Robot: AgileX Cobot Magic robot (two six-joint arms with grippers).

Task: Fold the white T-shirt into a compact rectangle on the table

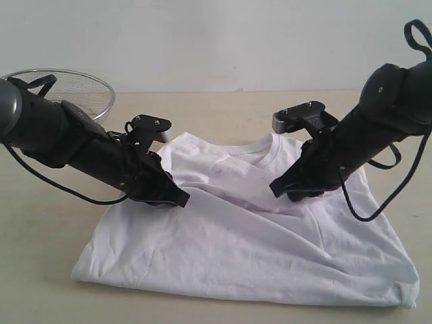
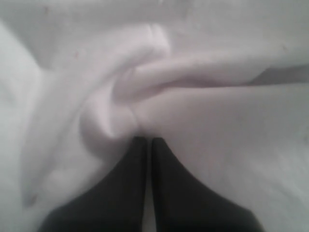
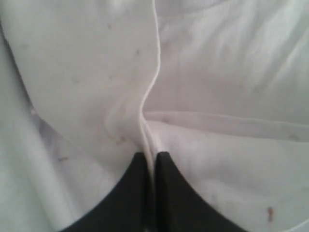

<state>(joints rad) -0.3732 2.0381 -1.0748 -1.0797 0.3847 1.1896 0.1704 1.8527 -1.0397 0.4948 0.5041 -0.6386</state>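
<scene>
You learn little about the fingertips from the exterior view. The tips of the left gripper (image 1: pixel 177 199) and the right gripper (image 1: pixel 283 191) both sink into folds of the white T-shirt (image 1: pixel 250 243), and the black arms cover the shirt's shoulders and sleeves behind them. Both arms run off the picture's edges. The wrist views are soft and filled with white cloth, so you cannot tell which part of the shirt each one shows (a few dark specks are all that break the white).

What the wrist views do settle is the grip. The left gripper's jaws are pressed together, with a bunched roll of shirt cloth at their tips and a thin sliver of white between them. The right gripper's jaws are likewise pressed together, and a stitched edge of the shirt runs straight into the slit between them. Each one pinches the shirt, one on either side of the collar (image 1: pixel 251 150), with a ridge of cloth raised between them.

The shirt lies wrinkled on the table (image 1: pixel 40 223), with its collar away from the exterior camera. Beyond the shirt on the left arm's side stands a wire-mesh basket (image 1: pixel 74 88), partly behind that arm and apart from the shirt.
</scene>
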